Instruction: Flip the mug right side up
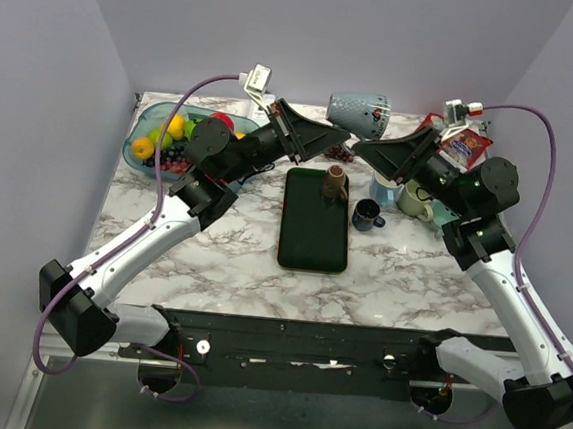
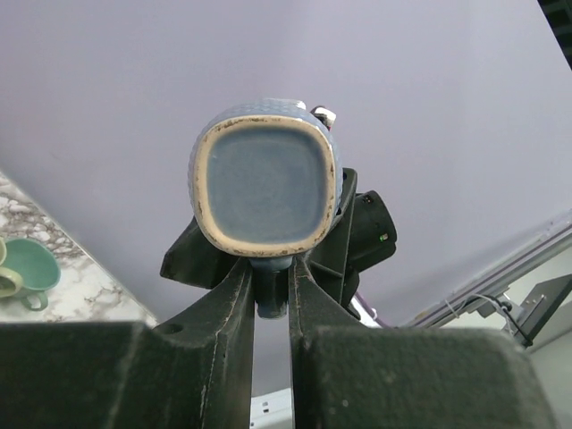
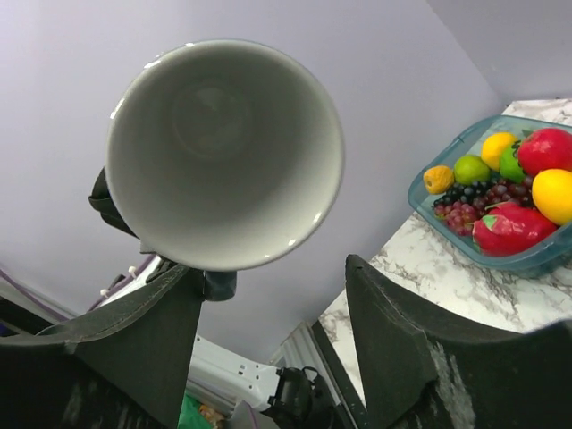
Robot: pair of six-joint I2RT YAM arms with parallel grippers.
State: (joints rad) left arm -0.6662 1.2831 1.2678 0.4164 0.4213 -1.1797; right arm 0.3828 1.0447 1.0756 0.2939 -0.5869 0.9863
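Light is soft and even, falling from above. The top view is bright, with only faint shadows under the arms on the marble bench and a dull sheen on the dark tray. In the left wrist view the mug base is sharp, while the left gripper at the bottom of the frame is dark and slightly soft. In the right wrist view the mug's white inside glows, and the right gripper is near-black and blurred.

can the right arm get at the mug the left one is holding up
Probably yes. The mug is held in mid-air by the left gripper, and its open mouth faces the right gripper, whose jaws stand open with nothing in between.
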